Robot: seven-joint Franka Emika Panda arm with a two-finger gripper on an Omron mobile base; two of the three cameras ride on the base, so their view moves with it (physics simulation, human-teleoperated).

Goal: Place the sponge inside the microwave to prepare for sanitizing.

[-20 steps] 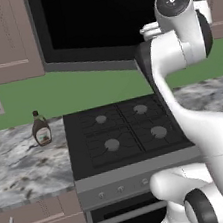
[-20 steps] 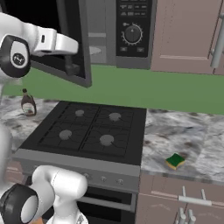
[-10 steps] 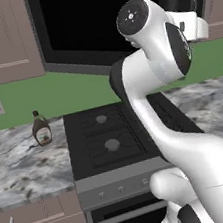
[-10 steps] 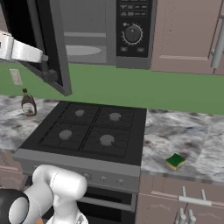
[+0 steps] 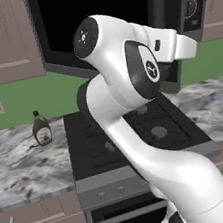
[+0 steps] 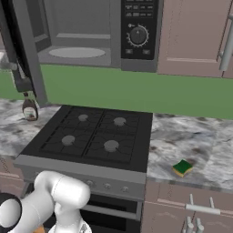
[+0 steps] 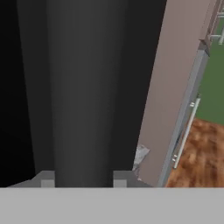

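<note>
The sponge [image 6: 182,167] is lying on the marble counter [image 6: 191,141] to the right of the stove [image 6: 93,136], near the front edge, well apart from the arm. The microwave [image 6: 91,32] is standing open above the stove, its round plate [image 6: 76,53] showing. Its swung-out door [image 6: 25,50] is hanging behind the arm. In the hand view the fingers [image 7: 47,178] are straddling the door's dark handle [image 7: 81,96], though I cannot tell whether they are clamping it.

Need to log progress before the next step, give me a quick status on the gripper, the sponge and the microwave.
Gripper at the microwave door handle, grip unclear. Sponge on the counter right of the stove, untouched. Microwave door swung open, cavity clear.
</note>
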